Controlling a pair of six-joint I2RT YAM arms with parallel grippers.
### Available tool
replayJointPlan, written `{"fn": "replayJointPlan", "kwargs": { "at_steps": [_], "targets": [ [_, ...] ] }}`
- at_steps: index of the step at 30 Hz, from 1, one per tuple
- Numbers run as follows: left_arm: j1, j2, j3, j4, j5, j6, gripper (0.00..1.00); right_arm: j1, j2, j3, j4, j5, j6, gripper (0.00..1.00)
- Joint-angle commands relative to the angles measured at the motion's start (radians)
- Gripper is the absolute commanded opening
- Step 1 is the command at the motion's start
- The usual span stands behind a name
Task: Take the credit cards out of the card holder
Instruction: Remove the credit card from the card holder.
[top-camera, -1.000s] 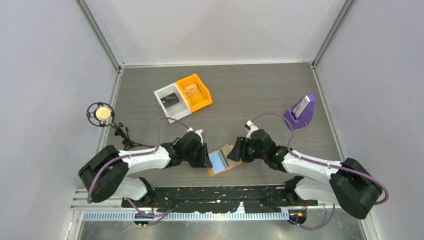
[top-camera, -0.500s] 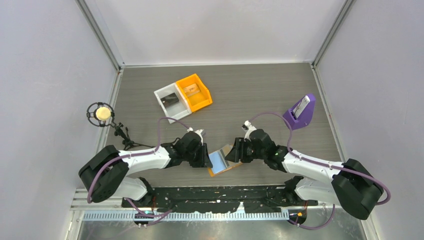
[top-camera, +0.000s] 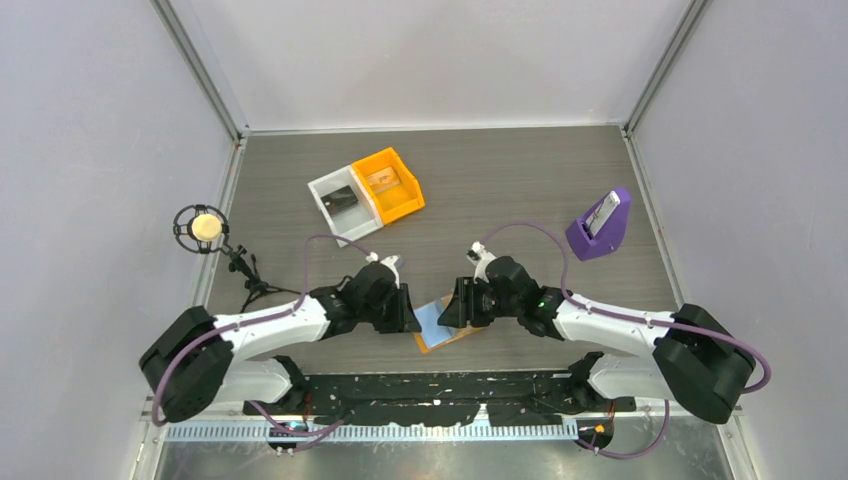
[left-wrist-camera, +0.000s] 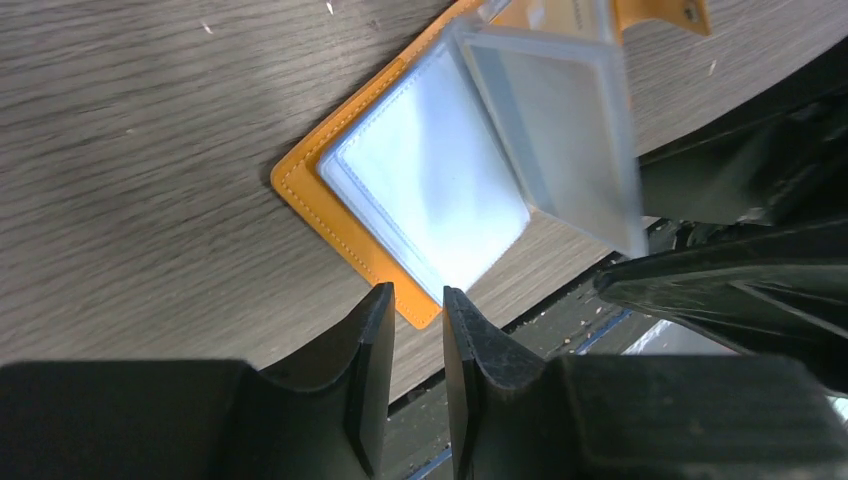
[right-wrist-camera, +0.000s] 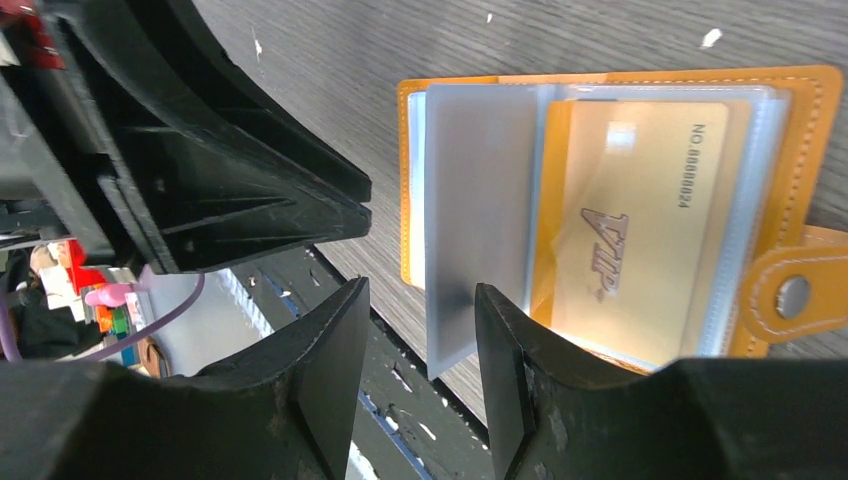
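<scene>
Right claw (top-camera: 447, 312) has slid left, covering half the card holder (top-camera: 430, 322).

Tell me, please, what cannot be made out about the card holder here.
Top view: the left gripper and right gripper cover most of the card holder.
Left wrist view: the raised sleeve is blurred; whether the left gripper pinches the holder's corner is unclear.
Right wrist view: the raised sleeve hides part of the pale sleeve on the holder's left side.
</scene>
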Motion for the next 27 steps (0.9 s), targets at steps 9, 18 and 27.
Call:
{"fn": "replayJointPlan", "kwargs": {
  "at_steps": [9,18,27],
  "targets": [
    [0.019,-0.228,0.017,-0.139,-0.093,-0.024,0.28,0.014,0.012,0.044,0.046,-0.025,0.0,0.5],
    [0.018,-0.191,0.015,-0.112,-0.071,-0.015,0.28,0.013,-0.011,0.051,-0.043,0.08,-0.023,0.49],
    [0.018,-0.168,0.014,-0.069,-0.042,-0.002,0.27,0.013,-0.146,0.088,-0.305,0.285,-0.075,0.48]
  ]
}}
